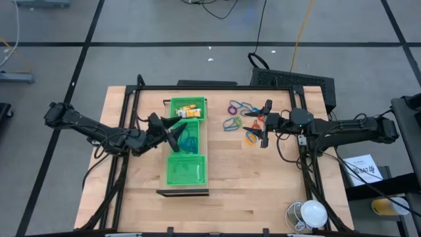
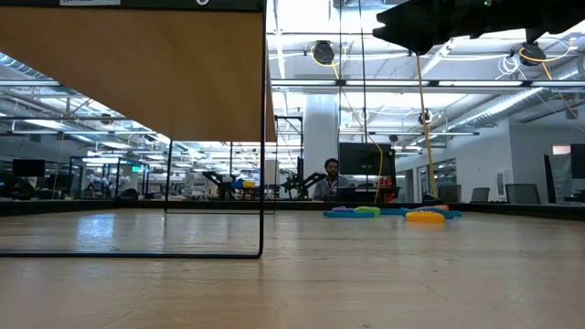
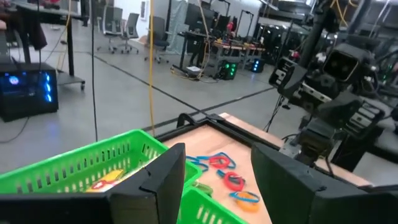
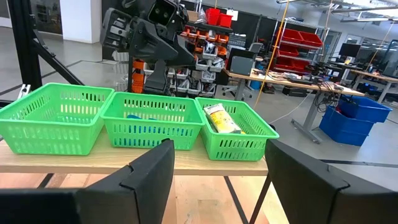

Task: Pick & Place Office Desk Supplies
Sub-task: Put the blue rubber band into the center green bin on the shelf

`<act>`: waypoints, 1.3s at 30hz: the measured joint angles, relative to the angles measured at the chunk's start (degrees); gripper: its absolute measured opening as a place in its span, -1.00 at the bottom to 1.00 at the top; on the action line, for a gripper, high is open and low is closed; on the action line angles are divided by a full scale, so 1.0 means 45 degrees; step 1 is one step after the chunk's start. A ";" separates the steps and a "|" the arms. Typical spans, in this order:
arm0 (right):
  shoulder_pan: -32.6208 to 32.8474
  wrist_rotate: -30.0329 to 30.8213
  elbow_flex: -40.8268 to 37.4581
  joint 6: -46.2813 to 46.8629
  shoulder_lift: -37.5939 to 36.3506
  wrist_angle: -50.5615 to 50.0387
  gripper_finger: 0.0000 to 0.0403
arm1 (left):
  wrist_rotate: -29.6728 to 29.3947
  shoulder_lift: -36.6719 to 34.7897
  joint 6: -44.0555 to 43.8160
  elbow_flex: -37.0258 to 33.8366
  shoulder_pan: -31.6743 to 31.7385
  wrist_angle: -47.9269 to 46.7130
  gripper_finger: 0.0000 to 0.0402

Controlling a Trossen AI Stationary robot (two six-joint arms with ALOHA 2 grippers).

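looks like a big open robotics lab: beyond the wooden table (image 1: 263,184) there are workbenches, office chairs (image 3: 127,28), red parts bins (image 4: 298,46), blue crates (image 4: 360,109), and overhead cable trays.

Bright overhead lighting, soft shadows, window glare

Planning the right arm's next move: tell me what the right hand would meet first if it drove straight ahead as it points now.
Probably the green three-compartment tray. The right hand, jaws open with nothing between them, faces the tray's long side across the loops on the table, roughly toward its middle compartment. Depth is unclear, and its height above the loops cannot be judged.
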 joint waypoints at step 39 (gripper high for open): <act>-0.0034 0.0559 0.0010 0.2783 0.0155 -0.1448 0.18 | 0.0087 0.0024 0.3358 0.0000 0.1774 0.0278 -0.05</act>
